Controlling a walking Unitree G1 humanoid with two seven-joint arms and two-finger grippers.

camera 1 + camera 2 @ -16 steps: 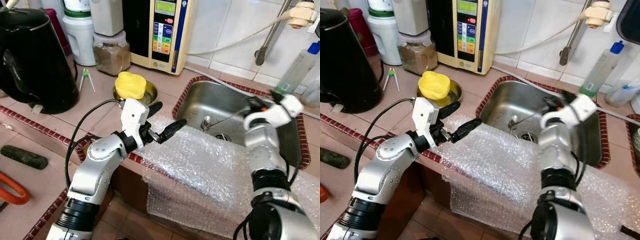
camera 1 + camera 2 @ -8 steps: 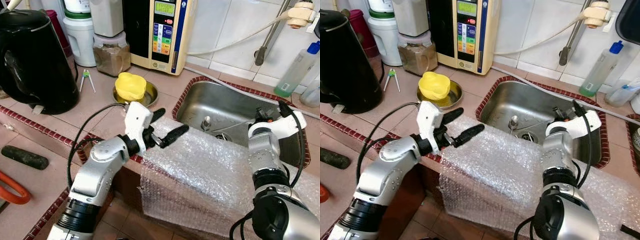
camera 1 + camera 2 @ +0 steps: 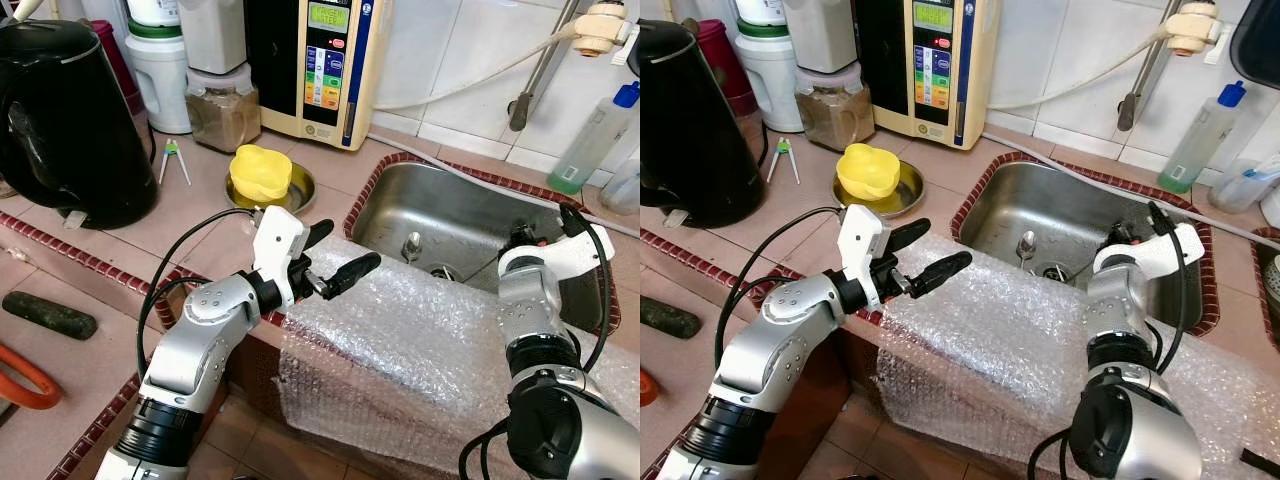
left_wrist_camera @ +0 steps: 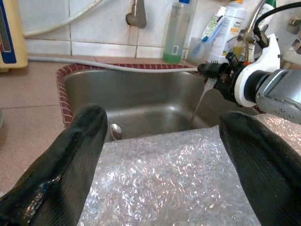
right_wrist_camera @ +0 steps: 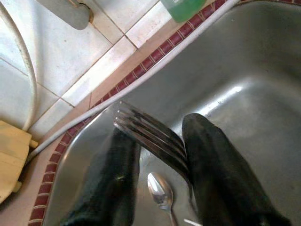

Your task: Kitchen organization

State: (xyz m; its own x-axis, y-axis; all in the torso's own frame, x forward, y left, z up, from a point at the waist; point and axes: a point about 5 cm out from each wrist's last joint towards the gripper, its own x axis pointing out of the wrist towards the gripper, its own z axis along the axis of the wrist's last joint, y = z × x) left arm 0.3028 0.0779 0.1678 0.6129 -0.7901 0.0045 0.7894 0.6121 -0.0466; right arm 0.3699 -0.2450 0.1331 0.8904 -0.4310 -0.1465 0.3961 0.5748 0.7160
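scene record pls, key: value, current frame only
setting: tiled kitchen counter with steel sink
right gripper: over the sink, shut on fork
left gripper: open, above the bubble wrap draped over the sink's front edge
in sink: spoon by the drain
counter: black kettle, yellow bowl in a metal dish
behind sink: green soap bottle

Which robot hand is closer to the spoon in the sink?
Right. The right end effector hangs over the sink to the right of the spoon, holding a fork. The left end effector stays outside, over bubble wrap.
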